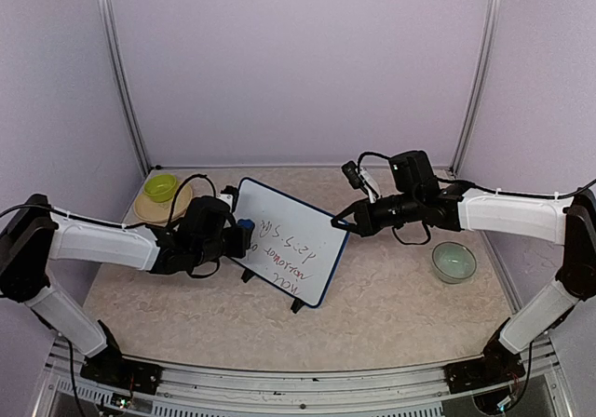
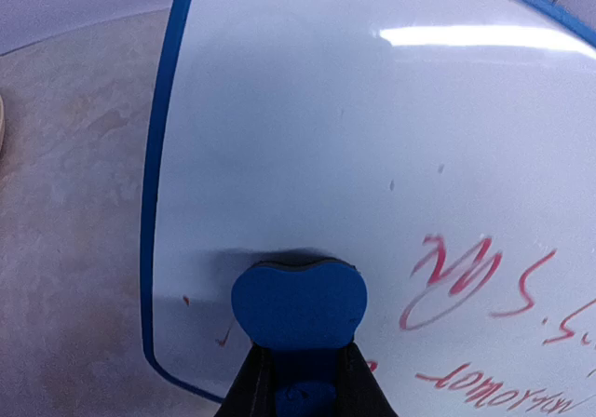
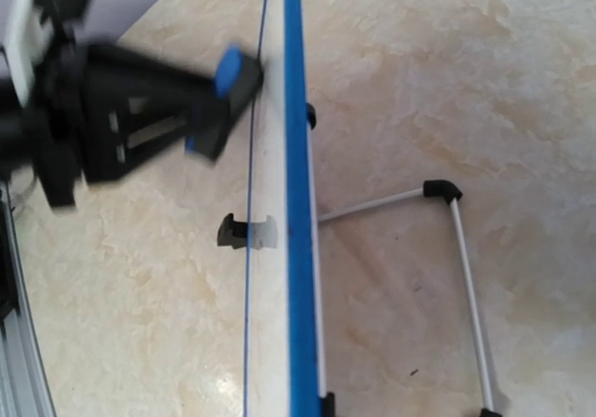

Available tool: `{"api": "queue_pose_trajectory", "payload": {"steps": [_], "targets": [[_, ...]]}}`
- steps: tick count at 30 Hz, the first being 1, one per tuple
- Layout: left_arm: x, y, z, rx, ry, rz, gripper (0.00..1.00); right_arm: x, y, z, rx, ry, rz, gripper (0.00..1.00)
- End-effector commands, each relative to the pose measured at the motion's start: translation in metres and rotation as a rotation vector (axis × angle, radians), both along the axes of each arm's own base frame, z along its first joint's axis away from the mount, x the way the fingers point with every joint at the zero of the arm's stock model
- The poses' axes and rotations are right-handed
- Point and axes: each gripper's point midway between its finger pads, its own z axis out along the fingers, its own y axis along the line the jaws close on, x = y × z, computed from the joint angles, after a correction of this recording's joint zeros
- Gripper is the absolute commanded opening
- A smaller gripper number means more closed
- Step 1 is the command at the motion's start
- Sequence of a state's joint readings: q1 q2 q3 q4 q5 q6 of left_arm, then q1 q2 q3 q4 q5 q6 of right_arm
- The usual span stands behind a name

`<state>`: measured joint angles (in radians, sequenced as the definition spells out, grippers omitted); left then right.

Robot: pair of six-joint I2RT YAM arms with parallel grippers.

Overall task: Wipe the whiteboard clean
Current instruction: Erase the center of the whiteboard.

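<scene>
The whiteboard [image 1: 291, 214] stands tilted on its fold-out legs at the table's middle, with red handwriting [image 1: 296, 254] on its lower right part. In the left wrist view the whiteboard [image 2: 372, 138] is blank near its left edge, with red writing [image 2: 466, 273] to the right. My left gripper [image 1: 238, 235] is shut on a blue eraser [image 2: 298, 303] and presses it flat on the board. My right gripper [image 1: 342, 220] is at the board's upper right edge and seems shut on it. Its fingers are out of the right wrist view, where the blue frame [image 3: 296, 203] runs down the middle.
A yellow-green bowl [image 1: 160, 187] sits on a tan plate [image 1: 145, 212] at the far left. A pale green bowl [image 1: 453, 261] stands at the right. The board's wire leg [image 3: 458, 249] sticks out behind it. Purple walls enclose the table.
</scene>
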<state>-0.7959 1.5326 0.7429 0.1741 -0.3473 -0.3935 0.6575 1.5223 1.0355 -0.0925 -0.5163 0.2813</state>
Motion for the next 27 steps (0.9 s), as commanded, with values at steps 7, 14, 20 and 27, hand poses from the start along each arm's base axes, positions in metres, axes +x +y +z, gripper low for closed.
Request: {"api": "queue_pose_trajectory", "payload": {"steps": [7, 14, 20, 27], "targets": [[0.041, -0.029, 0.059, -0.080, -0.125, -0.029, 0.17, -0.022, 0.001, -0.027, -0.085, 0.025, 0.082, 0.00], [0.018, -0.034, 0.019, -0.005, -0.065, -0.063, 0.17, -0.021, 0.003, -0.030, -0.081, 0.031, 0.088, 0.00], [-0.010, -0.021, -0.016, 0.019, 0.015, -0.069, 0.17, -0.022, 0.002, -0.029, -0.082, 0.029, 0.087, 0.00], [-0.028, -0.007, -0.035, 0.004, 0.067, -0.059, 0.17, -0.022, 0.002, -0.030, -0.078, 0.032, 0.086, 0.00]]}}
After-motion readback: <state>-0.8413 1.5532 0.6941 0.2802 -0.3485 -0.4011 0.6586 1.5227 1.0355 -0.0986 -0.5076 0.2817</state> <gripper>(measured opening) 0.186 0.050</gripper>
